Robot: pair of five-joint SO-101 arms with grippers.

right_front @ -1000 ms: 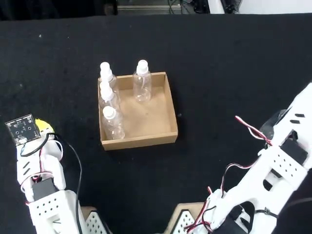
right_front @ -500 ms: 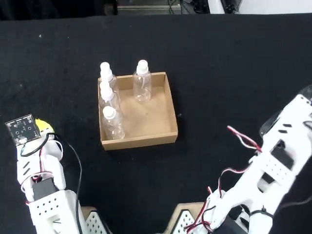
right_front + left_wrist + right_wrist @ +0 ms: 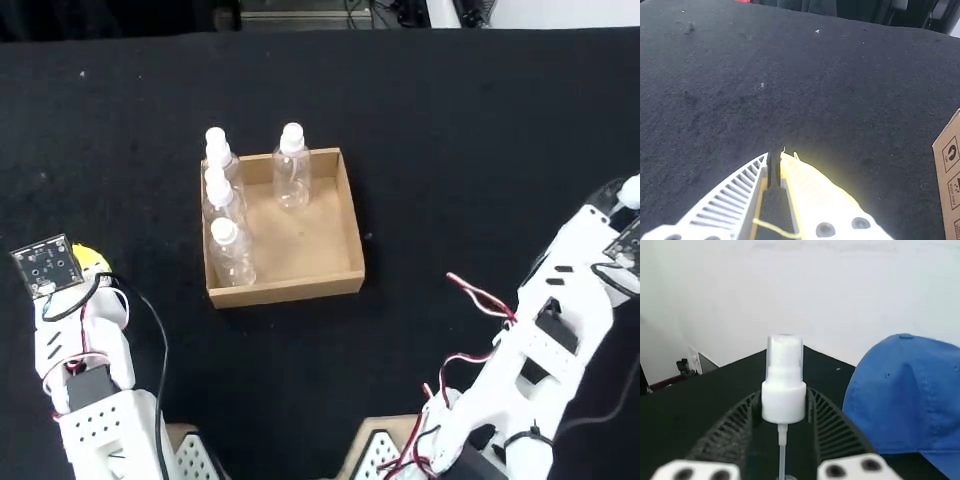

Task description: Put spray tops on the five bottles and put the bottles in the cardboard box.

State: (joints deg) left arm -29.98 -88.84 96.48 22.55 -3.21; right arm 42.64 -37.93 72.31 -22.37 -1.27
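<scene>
**Mia:** What does the right end effector [image 3: 784, 407] have?

**Tom:** It has a white spray top [image 3: 784, 387]. The two black fingers [image 3: 729, 432] are closed part way. They squeeze the fat white part from both sides. The top stands up straight. A thin tube hangs down from it between the fingers.

**Mia:** Where is it when you look from up high?

**Tom:** It is far out at 3 o'clock from the cardboard box [image 3: 290, 288]. It is at the edge of the black worktop [image 3: 450, 120], well apart from the box. Its white arm runs back toward 6 o'clock.

**Mia:** What is behind the spray top?

**Tom:** A blue cap [image 3: 905, 395] is near the fingers. Farther back there is a white wall.

**Mia:** And the left end effector [image 3: 776, 156]?

**Tom:** One finger is white and one is yellow. They are pressed tight together and hold nothing. It hangs over bare black worktop. From up high it sits at about 8 o'clock from the box, apart from it. A corner of the box shows close by in the left wrist view.

**Mia:** Where are the bottles [image 3: 232, 255]?

**Tom:** Four of them stand up inside the box. Each one has a white top on. Three stand in a row along the 9 o'clock wall. The fourth stands at the 12 o'clock wall. The box sits near the middle of the worktop.
</scene>
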